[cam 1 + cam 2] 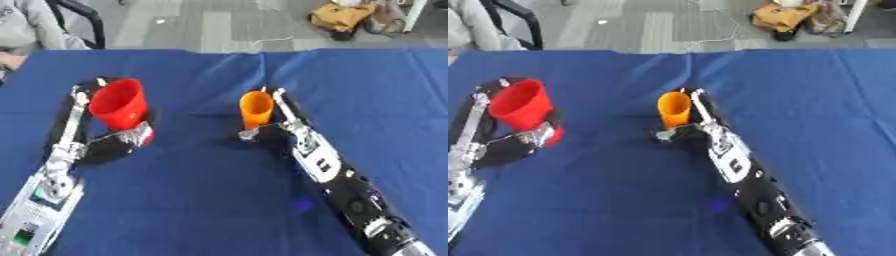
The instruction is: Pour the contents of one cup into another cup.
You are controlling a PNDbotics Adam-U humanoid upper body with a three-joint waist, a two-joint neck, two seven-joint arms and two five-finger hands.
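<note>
Cups: two, both smooth tapered plastic, wider at the rim. Large red plastic cup (118, 104) was held up above desk left, mouth up, long axis tipped slightly toward the camera, left hand (120, 139) curled round its base. Smaller orange plastic cup (255, 109) stood upright near desk centre, mouth up, axis vertical; right hand (278, 126) was wrapped round its lower part, thumb at the base. Desk (201, 200) was covered in matte blue cloth, a few soft creases. Cup contents couldn't be made out.
</note>
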